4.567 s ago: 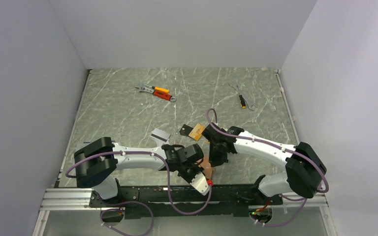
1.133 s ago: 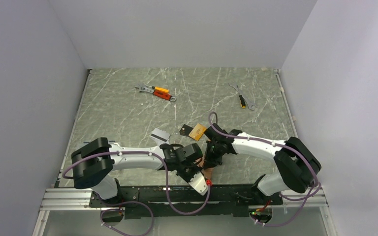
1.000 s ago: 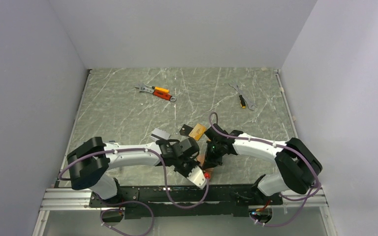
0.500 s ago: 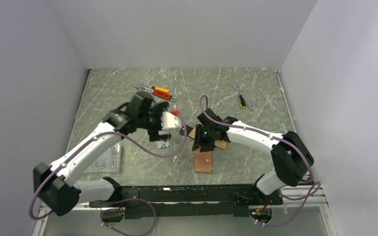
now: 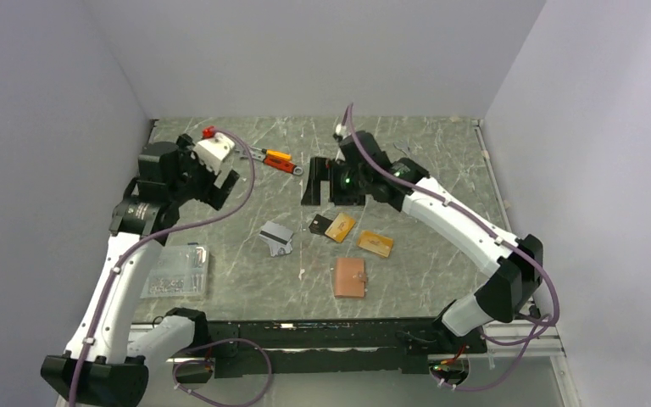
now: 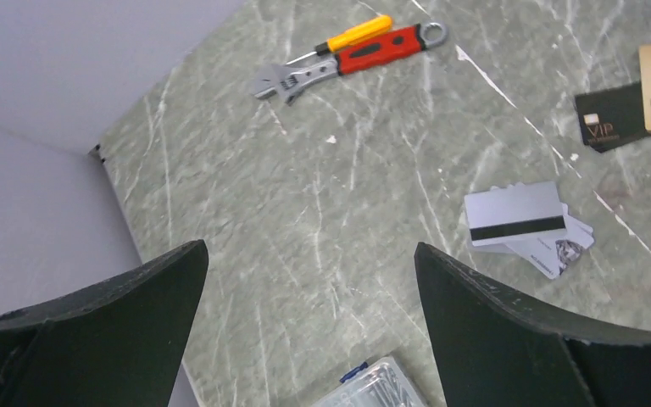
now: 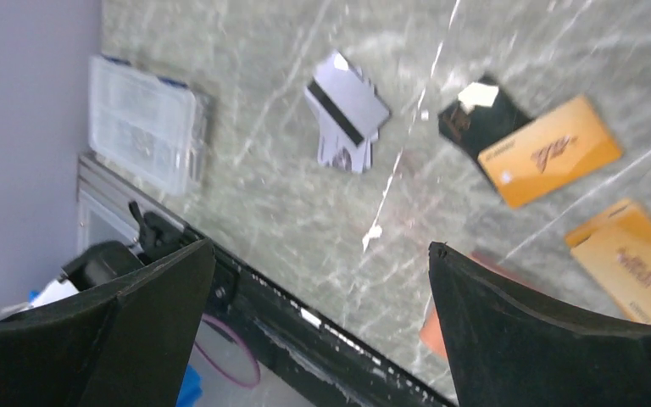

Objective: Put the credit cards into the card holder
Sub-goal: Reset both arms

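Nothing is done yet: the credit cards [image 5: 375, 243] lie on the bench [image 5: 229, 271] near the closed card holder [image 5: 349, 277], while the left gripper [image 6: 307, 248] and the right gripper [image 7: 320, 247] are spread and empty.

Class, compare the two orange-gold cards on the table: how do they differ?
The farther orange-gold card overlaps the black card; the nearer orange-gold card lies alone. They slant opposite ways. The nearer one sits closer to the card holder. Both lie flat, outside it.

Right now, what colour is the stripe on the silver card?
Black, running across the silver-grey card; it shows clearest in the left wrist view.
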{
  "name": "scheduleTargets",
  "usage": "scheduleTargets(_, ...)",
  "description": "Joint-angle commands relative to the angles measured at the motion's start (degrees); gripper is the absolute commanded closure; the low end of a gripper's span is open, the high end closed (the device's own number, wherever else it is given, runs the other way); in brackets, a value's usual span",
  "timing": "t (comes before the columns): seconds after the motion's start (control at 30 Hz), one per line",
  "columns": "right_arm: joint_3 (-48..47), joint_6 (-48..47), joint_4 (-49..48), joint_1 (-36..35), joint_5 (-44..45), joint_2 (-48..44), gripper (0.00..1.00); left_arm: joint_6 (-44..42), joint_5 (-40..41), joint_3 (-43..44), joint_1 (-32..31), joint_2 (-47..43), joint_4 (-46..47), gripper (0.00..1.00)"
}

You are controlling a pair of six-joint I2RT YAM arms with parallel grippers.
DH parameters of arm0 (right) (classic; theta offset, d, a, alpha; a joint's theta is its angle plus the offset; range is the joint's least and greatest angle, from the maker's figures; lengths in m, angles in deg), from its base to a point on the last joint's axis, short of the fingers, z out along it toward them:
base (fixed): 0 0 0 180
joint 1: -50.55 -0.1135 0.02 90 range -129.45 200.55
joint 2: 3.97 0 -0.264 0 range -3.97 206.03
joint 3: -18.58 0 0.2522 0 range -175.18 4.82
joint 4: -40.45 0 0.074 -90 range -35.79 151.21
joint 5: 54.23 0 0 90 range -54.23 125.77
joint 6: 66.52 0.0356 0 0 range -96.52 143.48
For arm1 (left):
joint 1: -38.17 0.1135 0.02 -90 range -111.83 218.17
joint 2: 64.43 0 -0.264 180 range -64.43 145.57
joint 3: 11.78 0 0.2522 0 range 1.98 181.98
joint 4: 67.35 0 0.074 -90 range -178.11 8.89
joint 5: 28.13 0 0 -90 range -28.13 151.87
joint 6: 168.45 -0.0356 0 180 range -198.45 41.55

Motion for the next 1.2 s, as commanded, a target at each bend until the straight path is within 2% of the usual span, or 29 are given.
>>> scheduleTargets(0.0, -5.8, -5.7, 1.7, 5.0, 1.3, -0.3, 0.0, 7.6, 3.4, 6.5, 1.9, 10.0, -4.8, 0.0)
scheduleTargets(0.03, -5.8, -6.3, 1.1, 6.9, 1.6, -0.7, 0.0, 7.3, 1.5, 8.7, 3.0, 13.3, -7.5, 0.01)
scheduleTargets(0.1, -4.5, -6.6, -0.5, 11.9, 0.7, -1.5, 0.0, 7.5, -4.9, 7.7, 7.2, 15.2, -6.0, 0.01)
scheduleTargets(0.27, 3.7, -5.4, -6.1, 27.6, 5.5, -6.2, 0.0, 9.5, -8.3, -2.2, 12.2, 8.1, 7.0, 0.01)
scheduleTargets(0.3, 7.0, -5.1, -8.5, 30.4, 8.5, -7.3, 0.0, 10.0, -9.0, -3.3, 13.0, 8.1, 8.3, 0.01)
scheduleTargets(0.4, 21.0, -7.4, -24.6, 35.6, 18.5, -11.2, 0.0, 11.2, -10.4, -4.8, 14.9, 10.6, 10.5, 0.01)
scheduleTargets(0.47, 29.1, -12.6, -33.3, 36.1, 26.1, -12.2, 0.0, 13.5, -10.2, -8.5, 15.9, 11.4, 15.3, 0.01)
scheduleTargets(0.53, 33.4, -14.9, -37.4, 36.3, 32.9, -11.0, 0.0, 15.4, -8.4, -13.7, 16.3, 11.5, 22.9, 0.01)
scheduleTargets(0.67, 36.8, -16.9, -42.2, 37.7, 42.2, -5.3, 0.01, 17.5, -12.8, -28.5, 18.3, 10.6, 46.6, 0.01)
scheduleTargets(0.77, 43.4, -18.9, -52.6, 38.5, 44.5, -4.0, 0.01, 18.1, -13.4, -35.0, 18.3, 13.1, 58.1, 0.01)
scheduleTargets(0.9, 50.0, -21.2, -66.7, 39.1, 44.0, -2.4, 0.01, 18.3, -14.4, -35.9, 18.3, 19.0, 63.4, 0.01)
scheduleTargets(0.93, 50.9, -22.2, -69.1, 39.3, 44.5, -1.7, 0.01, 17.8, -14.5, -35.1, 18.4, 19.3, 61.9, 0.01)
scheduleTargets(0.97, 51.1, -22.6, -69.6, 39.4, 44.5, -2.1, 0.01, 18.0, -14.8, -35.9, 18.5, 19.5, 63.9, 0.01)
scheduleTargets(1.03, 53.9, -25.5, -76.5, 39.5, 43.8, -2.8, 0.02, 18.6, -15.4, -37.7, 18.6, 19.2, 68.6, 0.01)
scheduleTargets(1.1, 56.5, -26.5, -81.8, 39.9, 42.5, -3.7, 0.02, 19.8, -15.6, -42.0, 18.6, 19.3, 79.2, 0.01)
scheduleTargets(1.17, 59.4, -27.1, -86.2, 40.1, 42.1, -3.1, 0.03, 20.2, -13.4, -43.0, 18.6, 18.0, 78.9, 0.01)
